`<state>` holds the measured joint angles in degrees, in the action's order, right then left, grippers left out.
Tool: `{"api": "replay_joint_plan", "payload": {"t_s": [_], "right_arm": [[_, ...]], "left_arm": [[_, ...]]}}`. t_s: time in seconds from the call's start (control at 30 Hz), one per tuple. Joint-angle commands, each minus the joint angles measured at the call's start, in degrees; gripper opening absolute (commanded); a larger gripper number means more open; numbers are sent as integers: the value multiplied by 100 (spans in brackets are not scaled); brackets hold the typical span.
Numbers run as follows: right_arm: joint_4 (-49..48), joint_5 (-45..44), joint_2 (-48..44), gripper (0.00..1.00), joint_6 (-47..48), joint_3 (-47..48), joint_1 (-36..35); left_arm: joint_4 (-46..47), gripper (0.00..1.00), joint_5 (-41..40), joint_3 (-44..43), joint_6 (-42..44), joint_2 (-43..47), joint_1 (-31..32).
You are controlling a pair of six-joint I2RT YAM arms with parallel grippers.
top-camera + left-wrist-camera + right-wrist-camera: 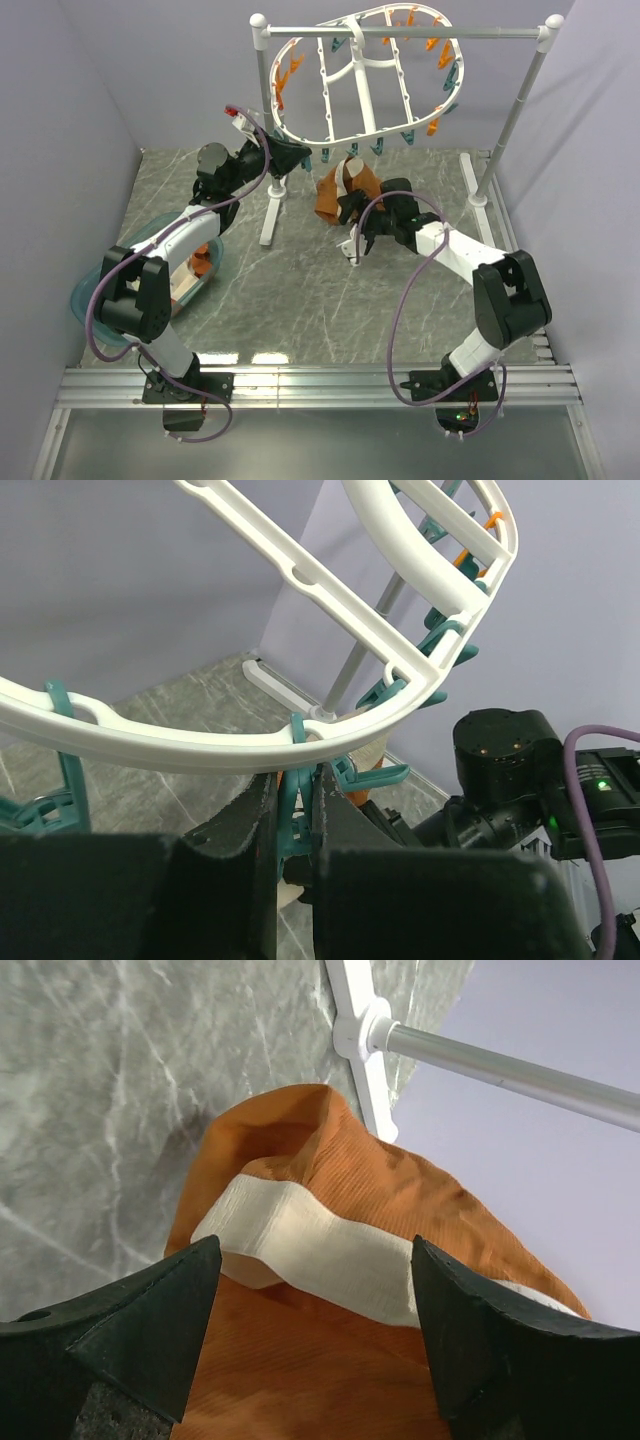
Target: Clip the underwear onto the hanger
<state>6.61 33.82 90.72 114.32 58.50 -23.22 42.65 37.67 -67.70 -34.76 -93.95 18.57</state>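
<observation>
Clearly the right gripper (313, 1250), jaws wide, sits nearest the underwear (345, 190), which hangs long-axis downward just ahead of it under the hanger (150, 742); the left gripper (296, 785) pinches a teal clothespin (296, 735) on the rim

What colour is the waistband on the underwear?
Cream waistband on the underwear; clearest in right wrist view.

Bright, soft light comes from above me. Two white shiny spots glare on the table (300, 295) near my bases. Shadows under my arms are faint. Up close, my dark fingers (130, 1330) look a bit fuzzy.
</observation>
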Motion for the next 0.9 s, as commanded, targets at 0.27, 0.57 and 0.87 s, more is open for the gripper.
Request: {"api": "replay_joint_plan", "payload": {"t_s": [0.27,0.57,0.87], "right_arm": [[-943,-254,579,68,3685,478,-33],[-731,168,140,0,2158,794,-323],[41,282,-274,0,-286,1366,-464]], "left_arm": [[305,0,258,-6,-92,211,7],[261,0,425,99,-4,325,-2],[436,0,926,222,66,404,-90]]}}
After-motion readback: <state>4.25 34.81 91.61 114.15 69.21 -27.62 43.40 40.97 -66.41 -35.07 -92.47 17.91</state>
